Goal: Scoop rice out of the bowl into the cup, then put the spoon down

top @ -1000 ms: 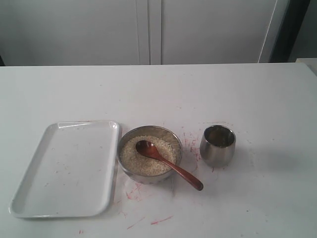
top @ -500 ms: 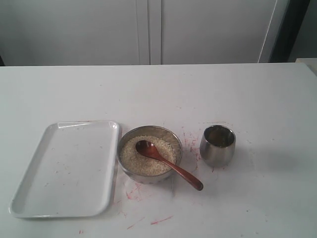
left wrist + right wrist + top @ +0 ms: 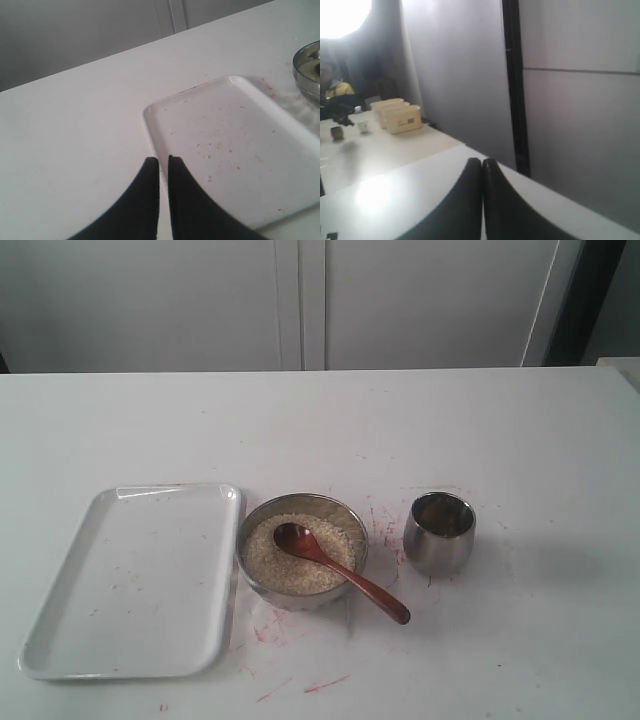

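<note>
Sitting on the white table [image 3: 300, 430] in the exterior view, the bowl [image 3: 300, 503] holds the rice [image 3: 268, 562] and stands just right of a white tray [image 3: 130, 580]. The spoon [image 3: 340, 570] lies with its oval end on the grains, and its handle slants out over the bowl's near right rim. The cup [image 3: 440, 532] stands upright to the right of the bowl, near it but apart. Faint red marks [image 3: 325, 682] streak the tabletop around them. From the left wrist view, the left gripper [image 3: 161, 159] hangs over the tray's edge, its dark fingers drawn together with only a thin slit between them, holding nothing. From the right wrist view, the right gripper [image 3: 482, 161] is pressed closed and empty, facing a grey wall [image 3: 580, 125], with beige containers [image 3: 397, 117] off to one side.
</note>
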Controlling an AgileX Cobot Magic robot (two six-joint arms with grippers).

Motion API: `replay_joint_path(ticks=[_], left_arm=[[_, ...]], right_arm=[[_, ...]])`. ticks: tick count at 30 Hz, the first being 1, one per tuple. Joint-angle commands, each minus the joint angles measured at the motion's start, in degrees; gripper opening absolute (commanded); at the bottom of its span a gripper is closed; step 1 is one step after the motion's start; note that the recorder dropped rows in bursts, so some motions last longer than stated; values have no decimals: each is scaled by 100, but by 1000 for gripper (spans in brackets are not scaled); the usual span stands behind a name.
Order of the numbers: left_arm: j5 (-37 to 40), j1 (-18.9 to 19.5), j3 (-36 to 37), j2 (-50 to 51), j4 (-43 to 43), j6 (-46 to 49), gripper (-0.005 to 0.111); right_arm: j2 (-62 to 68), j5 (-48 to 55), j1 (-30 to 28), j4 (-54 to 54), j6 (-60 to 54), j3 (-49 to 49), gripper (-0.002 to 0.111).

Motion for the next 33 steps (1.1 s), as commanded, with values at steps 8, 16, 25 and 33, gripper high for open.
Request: replay_joint_path(ticks=[8,16,25,33], left_arm=[[-15,9,-18,4,0,-27,14],[-15,9,-18,4,0,-27,14],[-15,9,-18,4,0,-27,14],[-15,9,-18,4,0,-27,14]], right_arm=[[1394,-1326,18,-122,206,-91,0],[2455,-2220,433,-122,-32,-91,0],[2351,-1339,870,-122,-825,-91,0],[1085,623,868,-122,-1050,-91,0]])
